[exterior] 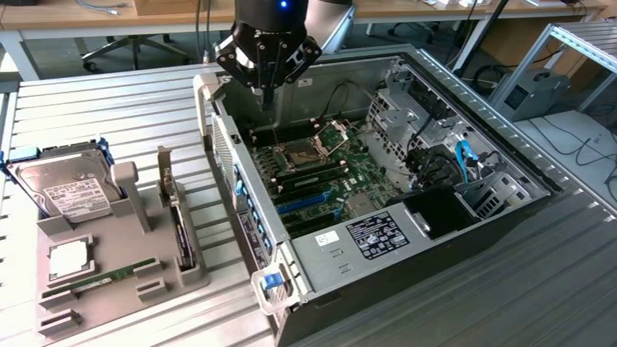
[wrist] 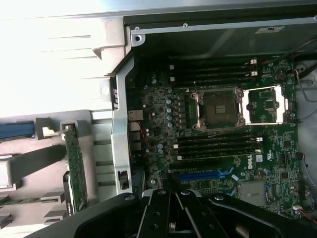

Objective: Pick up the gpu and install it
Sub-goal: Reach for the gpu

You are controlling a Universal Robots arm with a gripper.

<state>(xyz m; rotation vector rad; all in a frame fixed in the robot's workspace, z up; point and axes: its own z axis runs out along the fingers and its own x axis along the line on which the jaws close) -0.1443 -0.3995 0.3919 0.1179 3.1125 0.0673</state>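
One robot arm carries one gripper (exterior: 265, 101), which hangs above the rear corner of one open computer case (exterior: 482, 108) lying on its side on the slatted metal bench (exterior: 126, 108). The gripper's fingers are clenched together and hold nothing; in the wrist view the gripper (wrist: 173, 201) looks straight down at the one motherboard (wrist: 163, 119). One gpu (exterior: 178, 231) stands on edge in a slot of the one grey fixture tray (exterior: 115, 289), on the exterior view's left of the case and well apart from the gripper. Its silver bracket points away from the camera, and its green board (wrist: 75, 163) appears as a narrow strip in the wrist view. The same tray holds three further parts: one hard drive (exterior: 63, 188) with a white label, propped upright; one square processor chip (exterior: 69, 259), lying flat; and one green RAM stick (exterior: 97, 278), lying near the tray's front. Inside the case, one processor socket (wrist: 218, 109) sits open with its retention frame (wrist: 267, 105) swung aside. Two banks of black memory slots flank the socket. One light-blue cable (exterior: 463, 163) runs beside the drive cage.
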